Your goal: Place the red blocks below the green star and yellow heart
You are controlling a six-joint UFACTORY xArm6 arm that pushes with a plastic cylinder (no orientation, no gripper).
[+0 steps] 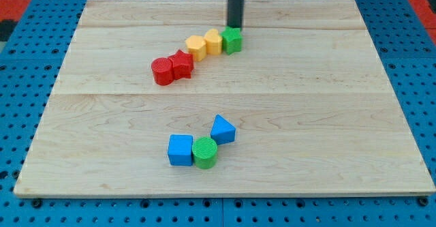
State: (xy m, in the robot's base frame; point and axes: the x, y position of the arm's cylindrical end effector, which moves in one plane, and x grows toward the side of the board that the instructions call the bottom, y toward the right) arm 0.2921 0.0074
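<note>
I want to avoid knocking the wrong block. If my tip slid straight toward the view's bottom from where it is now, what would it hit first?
Most likely the green block: my tip sits right at its upper edge, apparently touching it. The yellow block beside it lies just off that line, though depth is hard to judge.

My tip (235, 26) touches the top edge of the green block (232, 40). Two yellow blocks (205, 44) and two red blocks (172, 68) trail down-left in a touching row. Blue cube (180, 150), green cylinder (204, 152) and blue triangular block (222, 129) cluster near the wooden board's (340, 118) bottom.
</note>
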